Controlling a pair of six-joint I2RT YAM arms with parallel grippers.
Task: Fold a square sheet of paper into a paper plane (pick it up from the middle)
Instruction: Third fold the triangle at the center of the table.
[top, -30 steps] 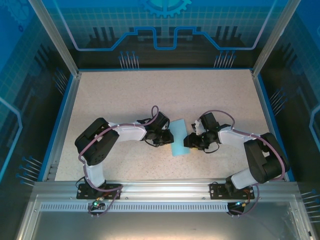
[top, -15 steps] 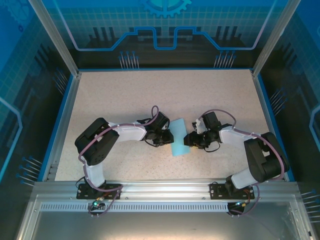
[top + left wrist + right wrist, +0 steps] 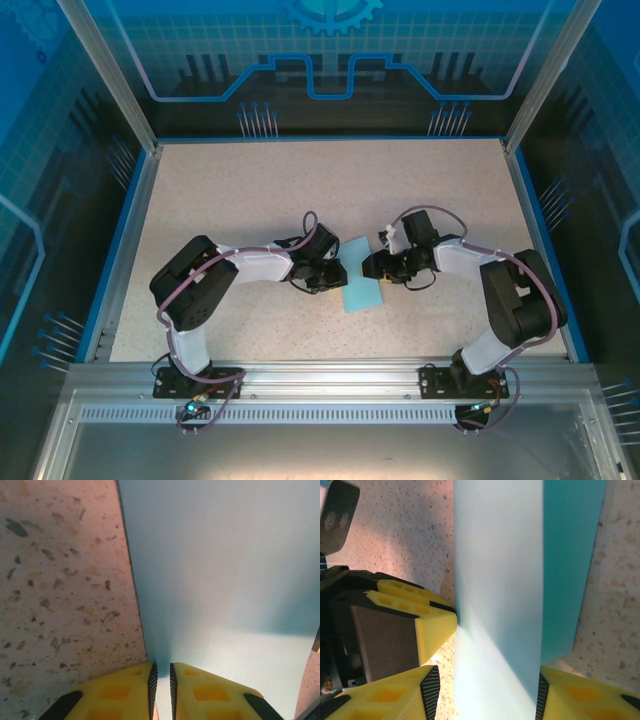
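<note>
Moved up and left since a second ago, the right gripper (image 3: 372,268) now overlaps the right edge of the sheet of paper (image 3: 358,282). From above we count one blue sheet, mid-frame, between two grippers. Our left wrist view shows the left gripper (image 3: 161,680) clamped on its edge. The right wrist view shows jaws apart, straddling a raised fold.

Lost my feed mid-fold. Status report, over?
Left gripper shut on the light-blue paper sheet, at its edge. Right gripper open, astride the folded layer. Nothing blocking on the table.
</note>
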